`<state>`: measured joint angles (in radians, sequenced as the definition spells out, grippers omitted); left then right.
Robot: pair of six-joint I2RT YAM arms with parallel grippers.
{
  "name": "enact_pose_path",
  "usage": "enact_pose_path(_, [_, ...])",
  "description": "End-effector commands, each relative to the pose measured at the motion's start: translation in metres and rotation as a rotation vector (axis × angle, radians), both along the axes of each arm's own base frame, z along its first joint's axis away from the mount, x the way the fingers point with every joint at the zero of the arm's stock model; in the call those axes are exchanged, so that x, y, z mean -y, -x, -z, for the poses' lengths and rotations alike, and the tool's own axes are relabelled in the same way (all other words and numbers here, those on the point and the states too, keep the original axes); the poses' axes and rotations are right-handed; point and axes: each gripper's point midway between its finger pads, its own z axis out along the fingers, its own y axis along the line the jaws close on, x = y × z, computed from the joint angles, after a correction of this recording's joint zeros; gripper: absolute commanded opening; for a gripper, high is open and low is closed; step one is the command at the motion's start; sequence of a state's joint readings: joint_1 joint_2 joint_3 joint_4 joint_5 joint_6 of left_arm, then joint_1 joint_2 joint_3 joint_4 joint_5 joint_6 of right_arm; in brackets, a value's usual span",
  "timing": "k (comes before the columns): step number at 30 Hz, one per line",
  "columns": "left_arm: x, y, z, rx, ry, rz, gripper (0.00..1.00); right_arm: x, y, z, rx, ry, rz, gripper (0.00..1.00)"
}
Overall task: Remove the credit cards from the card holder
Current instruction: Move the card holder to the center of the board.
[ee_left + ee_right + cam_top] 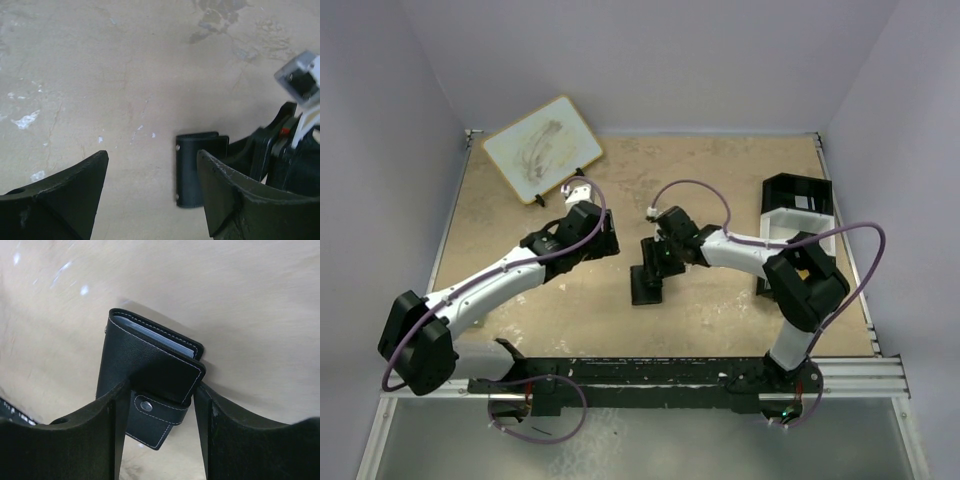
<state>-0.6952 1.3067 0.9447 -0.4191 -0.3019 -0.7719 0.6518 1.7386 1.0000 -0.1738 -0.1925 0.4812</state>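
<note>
The card holder is a black stitched wallet with a pale snap stud, lying folded on the tan table. My right gripper is part open just over it, not yet shut on it. A pale blue-grey edge of the credit cards shows inside the fold. From above, the card holder lies at the table's middle, just under the right gripper. My left gripper is open and empty, to the left of the card holder. In the top view the left gripper hovers a short way off.
A white board on a small stand leans at the back left. A black-and-white compartment tray stands at the right, behind the right arm's elbow. The table's metal rail runs along the near edge.
</note>
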Motion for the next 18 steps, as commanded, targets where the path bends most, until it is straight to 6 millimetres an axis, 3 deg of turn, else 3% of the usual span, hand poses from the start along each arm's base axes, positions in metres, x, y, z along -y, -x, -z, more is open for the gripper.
enact_pose_path(1, [-0.025, 0.001, -0.002, 0.035, -0.033, -0.122, 0.69, -0.034, 0.032, -0.011, 0.025, 0.005, -0.143, 0.56])
enact_pose_path(5, [-0.025, 0.009, 0.008, 0.009, -0.006, -0.123, 0.68, -0.035, 0.032, -0.047, 0.078, -0.036, -0.082, 0.64])
enact_pose_path(8, [-0.02, 0.014, 0.012, -0.004, 0.038, -0.111, 0.68, -0.004, 0.0, -0.086, 0.221, 0.062, 0.099, 0.78])
enact_pose_path(11, [-0.015, 0.017, 0.014, -0.009, 0.076, -0.098, 0.68, 0.057, -0.033, -0.122, 0.333, 0.208, 0.371, 0.98])
enact_pose_path(15, [-0.011, 0.017, 0.01, -0.007, 0.096, -0.083, 0.68, 0.165, -0.069, -0.156, 0.389, 0.265, 0.731, 1.0])
enact_pose_path(17, [-0.01, 0.018, 0.007, -0.002, 0.103, -0.077, 0.68, 0.214, -0.076, -0.172, 0.407, 0.253, 0.898, 1.0])
enact_pose_path(18, [-0.01, 0.018, 0.005, 0.0, 0.106, -0.077, 0.68, 0.23, -0.075, -0.179, 0.418, 0.248, 0.982, 1.0])
